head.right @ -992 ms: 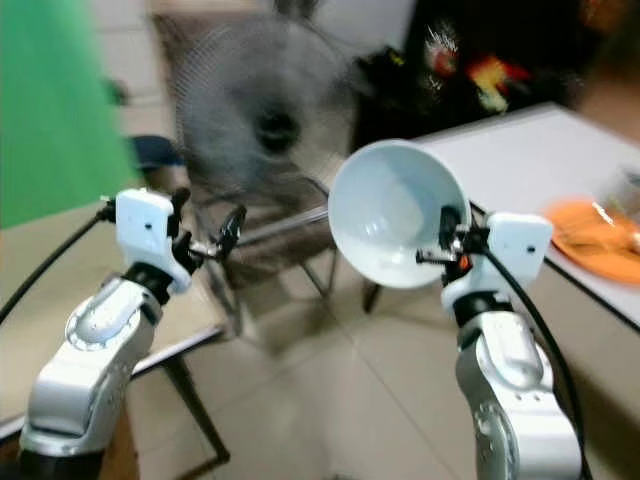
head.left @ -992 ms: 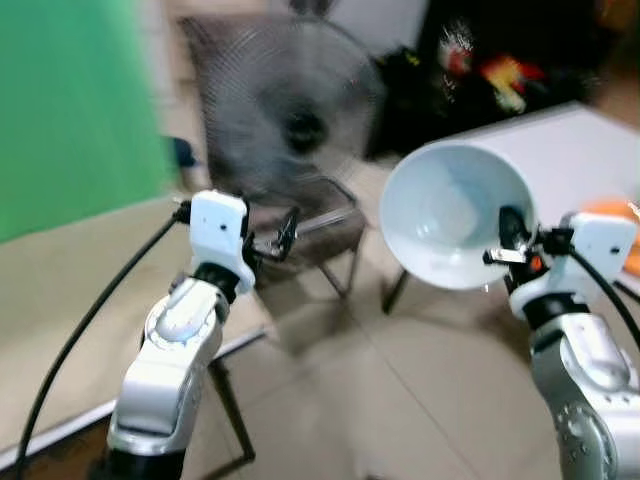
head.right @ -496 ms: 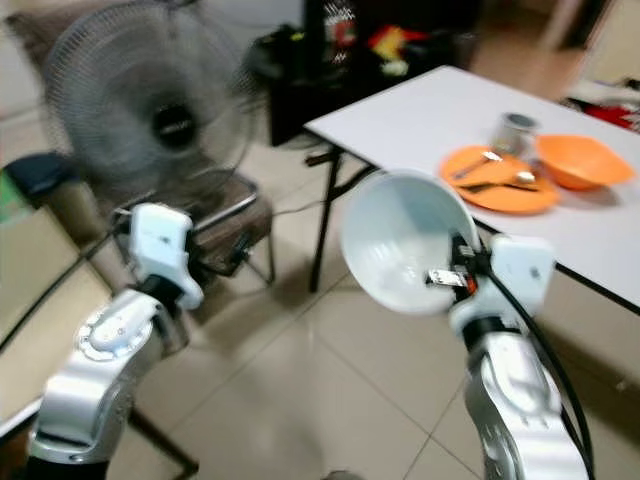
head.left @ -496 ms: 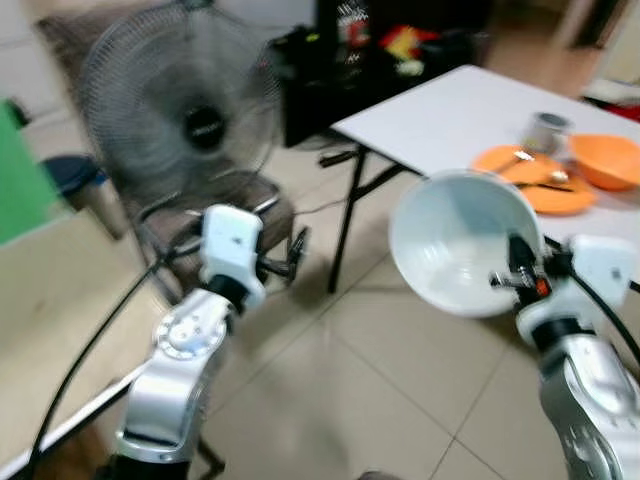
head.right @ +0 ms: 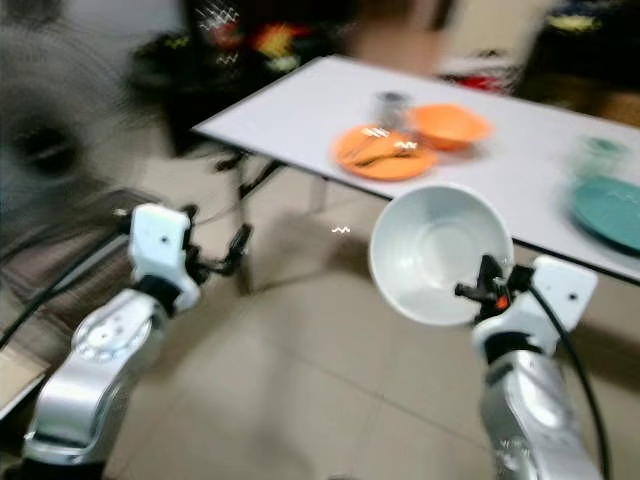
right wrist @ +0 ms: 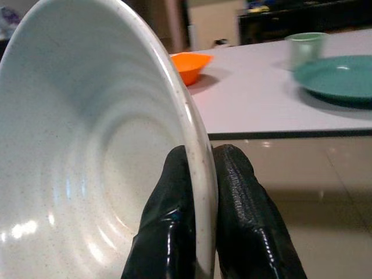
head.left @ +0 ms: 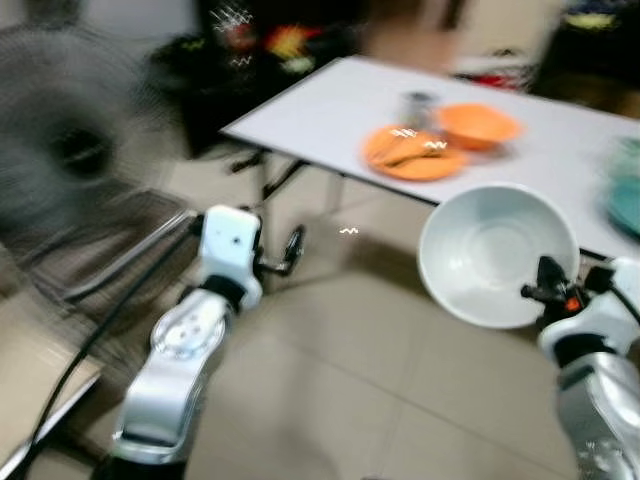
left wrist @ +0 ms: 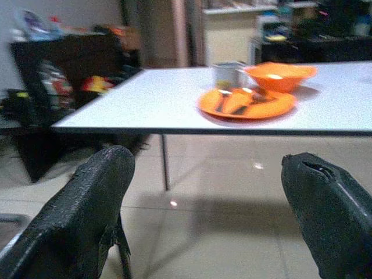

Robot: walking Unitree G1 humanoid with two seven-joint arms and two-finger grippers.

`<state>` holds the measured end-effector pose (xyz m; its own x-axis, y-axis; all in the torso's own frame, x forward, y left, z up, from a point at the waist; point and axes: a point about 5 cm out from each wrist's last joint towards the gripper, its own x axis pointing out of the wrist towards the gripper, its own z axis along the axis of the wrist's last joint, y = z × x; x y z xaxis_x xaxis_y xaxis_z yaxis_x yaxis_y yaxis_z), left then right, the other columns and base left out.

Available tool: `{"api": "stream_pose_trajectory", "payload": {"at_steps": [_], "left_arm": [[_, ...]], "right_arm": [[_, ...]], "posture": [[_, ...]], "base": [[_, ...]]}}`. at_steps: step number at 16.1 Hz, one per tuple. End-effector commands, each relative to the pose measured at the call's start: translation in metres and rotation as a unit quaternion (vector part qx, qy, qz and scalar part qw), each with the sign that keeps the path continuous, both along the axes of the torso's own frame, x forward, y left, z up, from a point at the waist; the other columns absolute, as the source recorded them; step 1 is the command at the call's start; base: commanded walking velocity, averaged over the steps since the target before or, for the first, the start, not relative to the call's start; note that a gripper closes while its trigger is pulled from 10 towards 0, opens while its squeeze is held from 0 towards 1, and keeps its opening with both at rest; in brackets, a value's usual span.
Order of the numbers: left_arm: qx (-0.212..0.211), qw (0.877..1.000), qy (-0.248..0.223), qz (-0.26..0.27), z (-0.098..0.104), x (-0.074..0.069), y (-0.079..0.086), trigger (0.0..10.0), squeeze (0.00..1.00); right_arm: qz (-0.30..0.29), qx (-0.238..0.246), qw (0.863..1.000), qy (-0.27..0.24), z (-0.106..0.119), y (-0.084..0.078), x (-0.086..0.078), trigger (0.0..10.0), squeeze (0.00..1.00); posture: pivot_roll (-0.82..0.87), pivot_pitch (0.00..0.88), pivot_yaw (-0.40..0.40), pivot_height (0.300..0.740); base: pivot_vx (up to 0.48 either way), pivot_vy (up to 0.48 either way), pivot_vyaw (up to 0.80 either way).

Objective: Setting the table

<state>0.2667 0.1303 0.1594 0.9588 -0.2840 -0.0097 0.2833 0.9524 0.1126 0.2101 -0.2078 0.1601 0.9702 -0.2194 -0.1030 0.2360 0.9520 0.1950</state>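
My right gripper (right wrist: 200, 174) is shut on the rim of a pale white bowl (head.left: 495, 255), held tilted in the air short of the white table (head.left: 350, 100). The bowl's inside faces me. On the table lie an orange plate (head.left: 412, 155) with cutlery on it, an orange bowl (head.left: 478, 122), a metal cup (head.left: 418, 103), a teal plate (head.right: 608, 210) and a green cup (right wrist: 306, 47). My left gripper (left wrist: 209, 192) is open and empty, raised over the floor to the left of the table, pointing toward it.
A standing fan (head.left: 60, 160) and a chair frame (head.left: 130, 250) blur past at the left. A dark shelf (head.left: 260, 50) with coloured items stands behind the table. Tiled floor (head.left: 340, 340) lies between me and the table.
The camera has swung right: the fan slid to the left edge and the table came closer to centre, with a teal plate now showing. The bowl stays in my right gripper.
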Motion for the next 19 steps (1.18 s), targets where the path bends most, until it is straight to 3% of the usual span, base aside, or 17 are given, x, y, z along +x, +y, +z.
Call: {"api": "stream_pose_trajectory", "payload": {"at_steps": [1, 8, 11, 13, 19], "left_arm": [[-0.007, 1.000, 0.003, 0.005, -0.002, -0.003, 0.000, 10.0, 0.00], [-0.005, 1.000, 0.000, -0.002, -0.003, -0.006, 0.002, 10.0, 0.00], [-0.012, 1.000, -0.005, -0.013, 0.000, -0.005, -0.001, 10.0, 0.00], [-0.013, 1.000, -0.004, -0.021, 0.000, -0.005, -0.002, 10.0, 0.00], [-0.012, 0.999, -0.007, -0.036, 0.001, -0.001, -0.006, 10.0, 0.00]], "right_arm": [[0.005, -0.031, 0.999, -0.024, 0.013, 0.001, 0.002, 10.0, 0.00], [0.008, -0.014, 1.000, -0.017, 0.011, -0.003, -0.003, 10.0, 0.00], [-0.034, 0.008, 0.999, -0.011, 0.009, -0.012, -0.002, 10.0, 0.00], [-0.025, 0.003, 1.000, -0.016, 0.013, -0.009, -0.002, 10.0, 0.00], [-0.021, 0.007, 0.999, -0.024, 0.015, -0.007, 0.001, 10.0, 0.00]], "posture": [[-0.05, 0.000, -0.036, 0.740], [-0.04, 0.000, -0.049, 0.740], [-0.05, 0.000, -0.049, 0.740], [-0.06, 0.000, -0.044, 0.740], [-0.06, 0.000, -0.030, 0.740]], "base": [[0.000, 0.000, -0.80], [0.000, 0.000, -0.80], [0.288, 0.000, -0.80], [0.349, 0.000, -0.80], [0.390, 0.000, -0.09]]}}
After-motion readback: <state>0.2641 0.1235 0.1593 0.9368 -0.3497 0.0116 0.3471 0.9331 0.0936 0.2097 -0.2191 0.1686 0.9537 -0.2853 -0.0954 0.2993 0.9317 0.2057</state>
